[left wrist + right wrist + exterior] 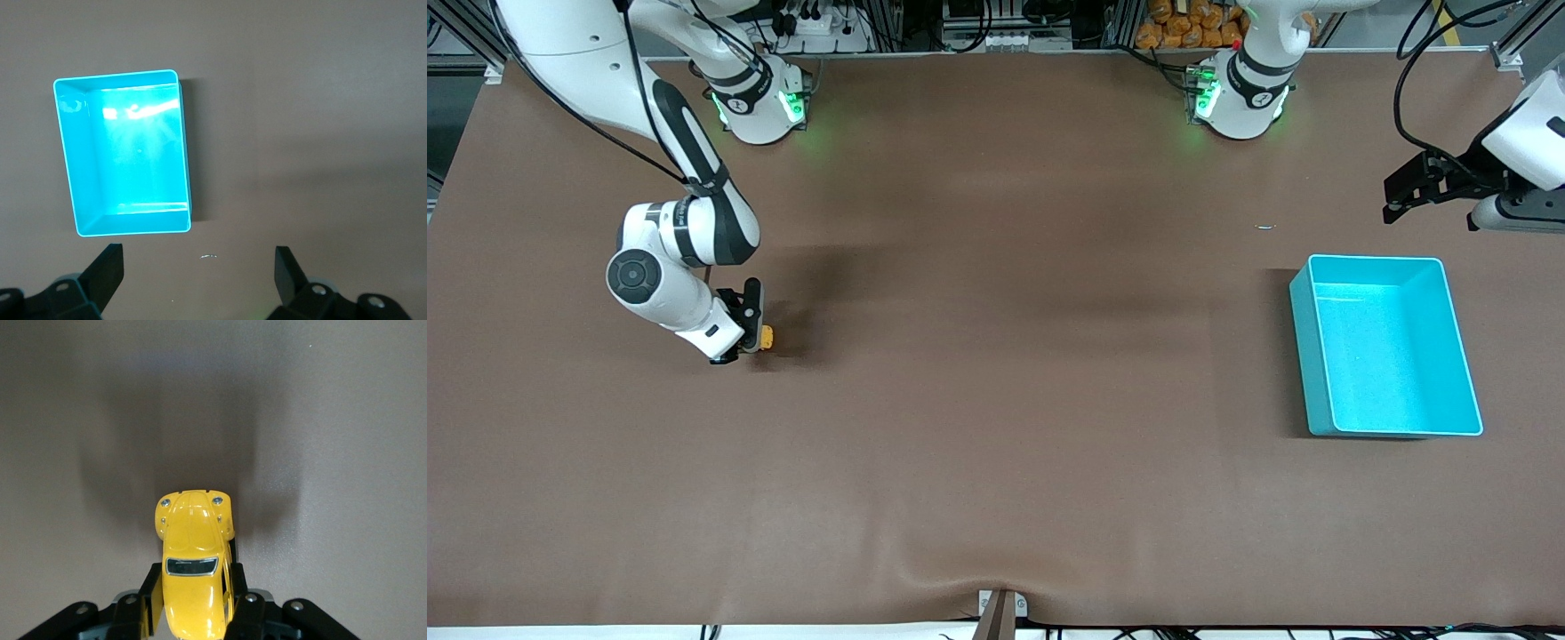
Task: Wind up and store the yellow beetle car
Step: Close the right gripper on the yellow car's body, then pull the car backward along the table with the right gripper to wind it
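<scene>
Right wrist view: right hand (193, 607) grips yellow beetle car (193, 567).

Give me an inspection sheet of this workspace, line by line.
Surface: brown table cover, one wrinkle at the edge nearest the front camera.
Job's things: yellow toy car on the table toward the right arm's end; teal bin toward the left arm's end, nothing in it.
Clutter: small pale speck near the bin.
End effectors: right end effector shut on the car; left end effector open, waiting above the table by the bin.
Cables: black cables on the arms.
Surroundings: equipment racks along the base edge.
</scene>
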You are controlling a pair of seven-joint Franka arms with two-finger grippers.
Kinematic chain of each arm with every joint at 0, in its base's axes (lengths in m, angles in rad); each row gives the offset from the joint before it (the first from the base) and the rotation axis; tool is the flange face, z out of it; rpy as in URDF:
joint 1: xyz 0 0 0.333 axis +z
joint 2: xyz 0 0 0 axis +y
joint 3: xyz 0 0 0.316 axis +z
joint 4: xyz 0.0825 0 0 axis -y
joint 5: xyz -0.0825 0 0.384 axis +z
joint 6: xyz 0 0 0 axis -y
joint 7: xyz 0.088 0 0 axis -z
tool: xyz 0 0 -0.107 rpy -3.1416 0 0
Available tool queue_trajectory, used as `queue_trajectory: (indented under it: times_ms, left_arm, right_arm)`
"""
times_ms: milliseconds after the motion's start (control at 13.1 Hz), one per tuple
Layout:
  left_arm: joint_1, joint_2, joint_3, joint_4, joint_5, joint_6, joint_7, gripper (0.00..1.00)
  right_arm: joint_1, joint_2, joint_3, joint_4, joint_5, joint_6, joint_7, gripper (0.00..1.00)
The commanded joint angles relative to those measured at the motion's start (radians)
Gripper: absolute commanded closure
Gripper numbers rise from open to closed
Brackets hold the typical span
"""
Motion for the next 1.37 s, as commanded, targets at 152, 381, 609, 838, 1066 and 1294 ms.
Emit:
queue_trajectory:
  times_ms: [152,381,609,838,1066,1294]
  left_arm:
    - [0.008,0.001,-0.003,0.008,-0.003,0.003,0.017,0.00]
    - [0.008,0.001,-0.003,0.008,-0.003,0.003,0.017,0.00]
    - [0.008,0.001,-0.003,0.008,-0.003,0.003,0.017,0.00]
    - [0.006,0.001,-0.003,0.008,-0.003,0.003,0.017,0.00]
    - [0.008,0.001,-0.003,0.010,-0.003,0.003,0.017,0.00]
    - [0.008,0.001,-0.003,0.010,-0.003,0.003,0.017,0.00]
  right_arm:
    - [-0.007,0.031,-0.003,0.011,-0.015,0.018,-0.004,0.80]
    - [-0.029,0.043,-0.003,0.011,-0.013,0.020,0.008,0.80]
    - [-0.058,0.058,-0.005,0.022,-0.012,0.020,0.011,0.80]
    - [-0.096,0.083,-0.005,0.031,-0.012,0.020,0.008,0.80]
    - [-0.127,0.086,-0.005,0.034,-0.012,0.018,-0.004,0.80]
    - [-0.158,0.097,-0.005,0.039,-0.015,0.018,-0.027,0.80]
